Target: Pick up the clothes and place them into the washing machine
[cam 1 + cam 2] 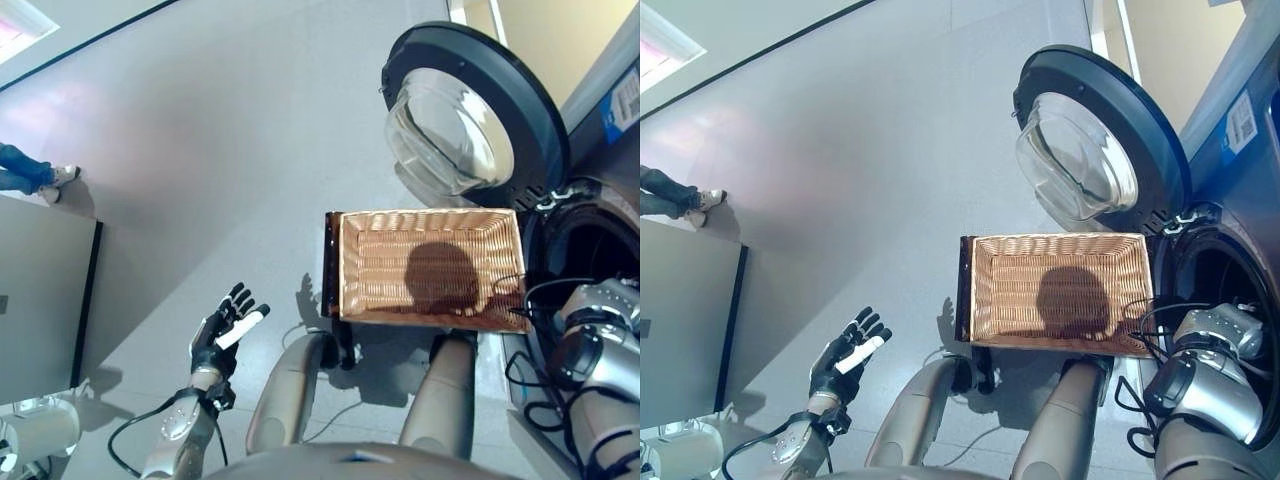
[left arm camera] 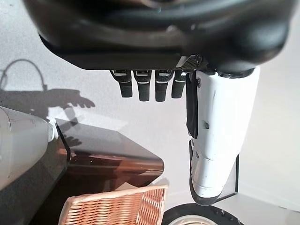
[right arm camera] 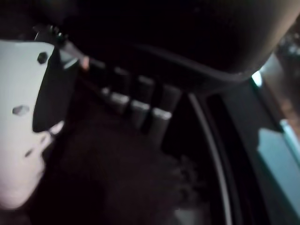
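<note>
The wicker basket stands empty on a dark stand before the washing machine, whose round door hangs wide open. My right arm reaches into the dark drum opening, so the eye views hide its hand. In the right wrist view my right hand is nearly closed inside the drum, over a dark heap of cloth. It holds nothing. My left hand hovers open and empty above the floor, left of the basket.
A grey cabinet stands at the left edge. A person's legs and shoes show at the far left. Open grey floor stretches between the cabinet and the machine.
</note>
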Available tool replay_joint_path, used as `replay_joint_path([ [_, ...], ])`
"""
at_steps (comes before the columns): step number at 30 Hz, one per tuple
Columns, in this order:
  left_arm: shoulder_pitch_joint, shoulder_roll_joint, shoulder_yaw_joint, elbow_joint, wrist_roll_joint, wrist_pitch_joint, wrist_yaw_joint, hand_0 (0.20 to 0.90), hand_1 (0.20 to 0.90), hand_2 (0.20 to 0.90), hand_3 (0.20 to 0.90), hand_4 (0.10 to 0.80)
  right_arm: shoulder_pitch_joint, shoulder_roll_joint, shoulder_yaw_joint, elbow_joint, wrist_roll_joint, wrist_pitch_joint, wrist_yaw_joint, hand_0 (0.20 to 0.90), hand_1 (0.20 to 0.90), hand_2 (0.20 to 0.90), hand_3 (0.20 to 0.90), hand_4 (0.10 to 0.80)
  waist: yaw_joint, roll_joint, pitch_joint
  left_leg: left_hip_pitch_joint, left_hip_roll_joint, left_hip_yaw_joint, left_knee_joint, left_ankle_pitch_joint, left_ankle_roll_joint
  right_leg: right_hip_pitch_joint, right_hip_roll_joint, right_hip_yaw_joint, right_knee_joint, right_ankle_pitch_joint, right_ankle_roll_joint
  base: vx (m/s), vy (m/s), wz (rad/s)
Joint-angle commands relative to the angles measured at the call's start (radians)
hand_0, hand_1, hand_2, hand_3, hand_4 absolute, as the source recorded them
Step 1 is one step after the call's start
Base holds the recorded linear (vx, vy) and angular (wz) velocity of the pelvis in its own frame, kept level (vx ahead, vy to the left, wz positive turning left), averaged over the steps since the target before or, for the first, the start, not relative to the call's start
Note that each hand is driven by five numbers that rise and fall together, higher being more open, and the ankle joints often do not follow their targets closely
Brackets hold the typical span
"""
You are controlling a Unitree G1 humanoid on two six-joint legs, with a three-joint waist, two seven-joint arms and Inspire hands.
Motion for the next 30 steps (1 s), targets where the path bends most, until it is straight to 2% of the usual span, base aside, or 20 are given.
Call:
replay_joint_path([
  [1, 0.008, 0.07, 0.069, -0.04, -0.02, -0.073, 0.007, 0.9, 0.9, 0.9, 0.9, 0.8, 0.021, -0.111, 0.048, 0.026, -0.047, -0.036, 0.049, 0.9, 0.9, 0.9, 0.9, 0.8, -0.007, -0.01, -0.065, 0.008, 0.007, -0.021, -0.013, -0.015, -0.059, 0.008, 0.04, 0.03, -0.017, 0.125, -0.023, 0.0, 0.0, 0.0],
  [9, 0.007, 0.067, 0.069, -0.038, -0.027, -0.07, 0.006, 0.9, 0.9, 0.9, 0.9, 0.8, 0.027, -0.089, 0.046, 0.032, -0.04, -0.03, 0.047, 0.9, 0.9, 0.9, 0.9, 0.8, -0.007, -0.023, -0.061, 0.008, 0.008, -0.023, -0.012, -0.016, -0.057, 0.016, 0.043, 0.025, -0.026, 0.131, -0.022, 0.0, 0.0, 0.0],
  [17, -0.009, 0.069, 0.071, -0.044, -0.033, -0.071, 0.001, 0.9, 0.9, 0.9, 0.9, 0.8, 0.074, 0.043, 0.096, 0.051, -0.061, 0.03, 0.086, 0.9, 0.9, 0.9, 0.9, 0.8, -0.009, -0.054, -0.047, 0.029, 0.006, -0.029, -0.039, -0.004, -0.056, 0.052, 0.048, 0.009, -0.078, 0.157, -0.018, 0.0, 0.0, 0.0],
  [20, -0.011, 0.068, 0.084, -0.045, -0.028, -0.073, -0.001, 0.9, 0.9, 0.9, 0.9, 0.8, 0.113, 0.119, 0.112, 0.035, -0.087, 0.053, 0.1, 0.9, 0.9, 0.9, 0.9, 0.8, -0.012, -0.074, -0.042, 0.045, 0.002, -0.034, -0.074, 0.011, -0.055, 0.082, 0.049, -0.002, -0.125, 0.18, -0.013, 0.002, -0.007, 0.04],
  [25, -0.013, 0.072, 0.102, -0.052, -0.02, -0.079, -0.005, 0.9, 0.9, 0.9, 0.9, 0.8, 0.146, 0.182, 0.144, 0.035, -0.127, 0.078, 0.115, 0.9, 0.9, 0.9, 0.9, 0.8, -0.013, -0.098, -0.035, 0.075, -0.001, -0.037, -0.122, 0.029, -0.056, 0.127, 0.052, -0.018, -0.193, 0.21, -0.007, 0.001, -0.001, 0.03],
  [26, -0.015, 0.073, 0.112, -0.058, -0.017, -0.083, -0.009, 0.9, 0.9, 0.9, 0.9, 0.8, 0.164, 0.205, 0.171, 0.035, -0.15, 0.103, 0.136, 0.9, 0.9, 0.9, 0.9, 0.8, -0.01, -0.113, -0.032, 0.086, -0.001, -0.042, -0.133, 0.035, -0.056, 0.147, 0.051, -0.025, -0.218, 0.225, -0.005, 0.0, 0.0, 0.0],
  [30, -0.015, 0.075, 0.13, -0.059, -0.011, -0.085, -0.015, 0.9, 0.9, 0.9, 0.9, 0.8, 0.184, 0.233, 0.202, 0.036, -0.192, 0.125, 0.155, 0.9, 0.9, 0.9, 0.9, 0.8, -0.009, -0.134, -0.03, 0.108, -0.004, -0.05, -0.156, 0.045, -0.055, 0.183, 0.048, -0.039, -0.262, 0.246, -0.003, 0.004, -0.014, 0.01],
])
